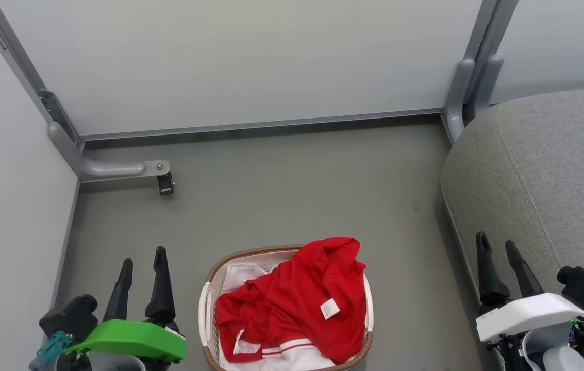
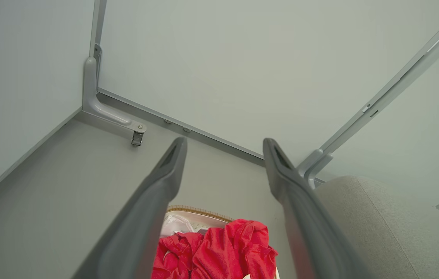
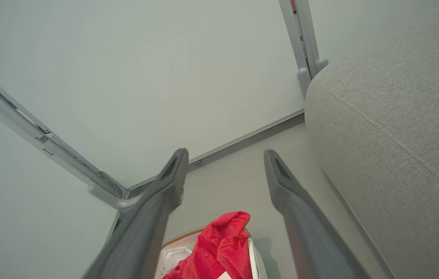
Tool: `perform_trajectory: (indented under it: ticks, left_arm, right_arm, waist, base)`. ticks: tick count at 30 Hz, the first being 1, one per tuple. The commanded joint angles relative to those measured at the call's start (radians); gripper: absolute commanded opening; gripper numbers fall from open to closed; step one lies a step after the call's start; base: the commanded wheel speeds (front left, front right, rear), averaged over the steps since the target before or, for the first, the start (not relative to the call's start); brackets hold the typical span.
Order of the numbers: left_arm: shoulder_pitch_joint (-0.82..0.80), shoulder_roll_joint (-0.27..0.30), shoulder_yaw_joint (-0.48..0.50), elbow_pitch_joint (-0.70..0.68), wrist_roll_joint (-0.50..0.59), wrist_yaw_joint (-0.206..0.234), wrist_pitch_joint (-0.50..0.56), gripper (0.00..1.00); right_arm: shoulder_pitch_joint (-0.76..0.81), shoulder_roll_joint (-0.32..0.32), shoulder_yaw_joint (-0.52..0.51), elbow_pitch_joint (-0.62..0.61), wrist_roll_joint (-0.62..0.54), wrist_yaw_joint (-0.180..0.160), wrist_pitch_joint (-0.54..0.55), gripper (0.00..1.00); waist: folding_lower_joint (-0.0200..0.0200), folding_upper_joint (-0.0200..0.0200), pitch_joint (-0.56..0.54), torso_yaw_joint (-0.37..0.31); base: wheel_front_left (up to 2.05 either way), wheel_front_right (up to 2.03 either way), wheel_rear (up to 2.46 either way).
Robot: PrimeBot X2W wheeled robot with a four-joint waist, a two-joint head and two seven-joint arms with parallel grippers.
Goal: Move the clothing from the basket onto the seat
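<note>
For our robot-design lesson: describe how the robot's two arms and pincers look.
Each pincer has two long, dark, tapering fingers. The left pincer sits on a bright green cover, the right pincer on a white cover. Both carry a black block with a teal plug.

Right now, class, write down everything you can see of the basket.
The basket is a small oval tub of white perforated plastic with a brown woven rim and white side handles. It stands upright on the grey floor, left of the seat and apart from it. Red clothing fills it and drapes over the far right rim; a white cloth shows beneath.
</note>
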Motion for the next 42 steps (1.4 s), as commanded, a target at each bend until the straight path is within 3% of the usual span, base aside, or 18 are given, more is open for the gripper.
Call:
perform_trajectory:
  ticks: [1, 42]
  left_arm:
    - [-0.001, 0.007, -0.001, -0.004, 0.03, 0.006, -0.009, 1.0]
    - [0.039, 0.01, -0.061, 0.047, 0.309, 0.024, -0.097, 1.0]
  right_arm:
    - [0.003, -0.007, 0.003, -0.005, -0.029, 0.0, -0.012, 1.0]
    - [0.031, -0.011, 0.049, 0.015, -0.399, 0.0, -0.102, 1.0]
  waist:
    - [0.0, -0.0001, 0.0, 0.0]
    - [0.0, -0.0001, -0.011, 0.009]
  base:
    - [0.0, 0.0, 0.0]
    - [0.0, 0.0, 0.0]
